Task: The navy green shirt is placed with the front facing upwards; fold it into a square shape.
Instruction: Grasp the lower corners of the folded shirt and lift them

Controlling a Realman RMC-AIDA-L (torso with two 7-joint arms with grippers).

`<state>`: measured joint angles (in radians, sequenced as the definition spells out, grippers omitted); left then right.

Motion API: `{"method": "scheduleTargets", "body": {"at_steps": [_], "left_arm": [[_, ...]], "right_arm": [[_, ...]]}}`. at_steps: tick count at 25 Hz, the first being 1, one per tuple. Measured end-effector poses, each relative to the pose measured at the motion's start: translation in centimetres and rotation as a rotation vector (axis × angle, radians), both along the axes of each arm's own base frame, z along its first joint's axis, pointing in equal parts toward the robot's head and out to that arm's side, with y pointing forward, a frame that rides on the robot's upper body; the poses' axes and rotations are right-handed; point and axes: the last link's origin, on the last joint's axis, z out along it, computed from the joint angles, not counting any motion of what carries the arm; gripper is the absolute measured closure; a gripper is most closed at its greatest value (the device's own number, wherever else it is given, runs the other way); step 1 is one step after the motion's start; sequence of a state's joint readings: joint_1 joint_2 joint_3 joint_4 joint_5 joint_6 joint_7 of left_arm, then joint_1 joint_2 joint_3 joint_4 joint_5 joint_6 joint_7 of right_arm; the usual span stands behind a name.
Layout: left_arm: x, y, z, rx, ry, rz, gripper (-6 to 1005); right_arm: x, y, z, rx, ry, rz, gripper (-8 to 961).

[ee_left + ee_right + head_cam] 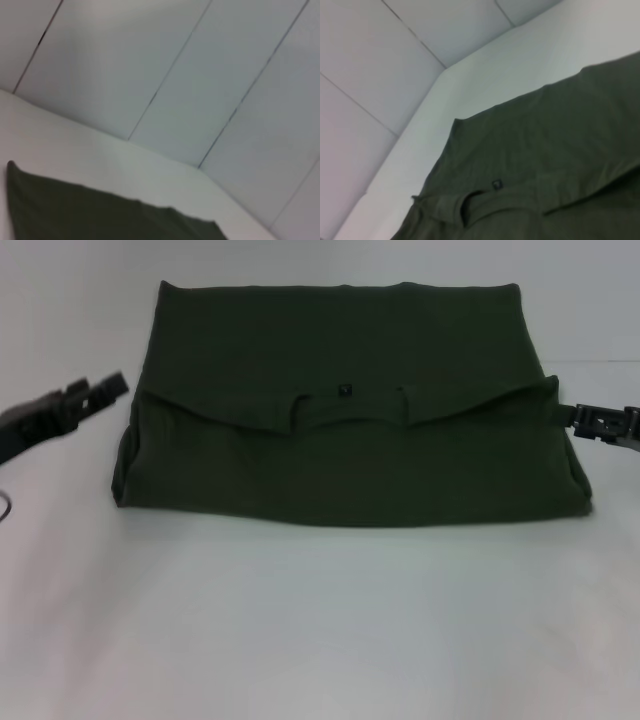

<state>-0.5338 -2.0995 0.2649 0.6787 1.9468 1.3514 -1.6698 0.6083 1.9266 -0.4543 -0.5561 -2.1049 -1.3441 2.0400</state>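
shirt (350, 410): folded into a wide olive rectangle, sits mid-bench toward the far edge, collar flap with the little black label (343, 391) on top

left gripper (100, 392): off the shirt's left side, just clear of the cloth, jaws look pressed together, holding nothing

right gripper (590, 422): right at the shirt's right edge, can't tell how its jaws stand or if it's got fabric

what's left: still wider than deep imo, so not square

risk: the loose flap edge could slide or bunch if a side gets dragged instead of lifted
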Motion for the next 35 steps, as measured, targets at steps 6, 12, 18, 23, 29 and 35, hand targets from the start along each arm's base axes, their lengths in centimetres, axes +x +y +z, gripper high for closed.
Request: {"method": "scheduleTargets", "body": {"at_steps": [6, 12, 18, 23, 29, 35], "left_arm": [[-1.7, -2.1, -0.4, -0.03, 0.144, -0.012, 271], [-2.6, -3.0, -2.7, -0.086, 0.34, -0.064, 272], [-2.6, -1.9, -5.1, -0.111, 0.496, -0.07, 271], [-2.7, -1.0, -5.7, -0.112, 0.573, -0.053, 272], [-2.6, 0.0, -6.0, -0.105, 0.63, -0.041, 272], [-2.2, 0.1, -7.0, -0.16, 0.684, -0.086, 271]], "right_arm": [[0.6, -0.5, 0.5, 0.003, 0.028, -0.029, 217], [0.8, -0.3, 0.4, 0.016, 0.032, -0.059, 218], [0.9, -0.3, -0.1, 0.019, 0.049, -0.087, 220], [1.0, -0.4, -0.4, 0.019, 0.058, -0.102, 230], [1.2, -0.6, -0.7, 0.024, 0.071, -0.116, 243], [1.5, -0.8, -0.7, 0.034, 0.077, -0.13, 255]]}}
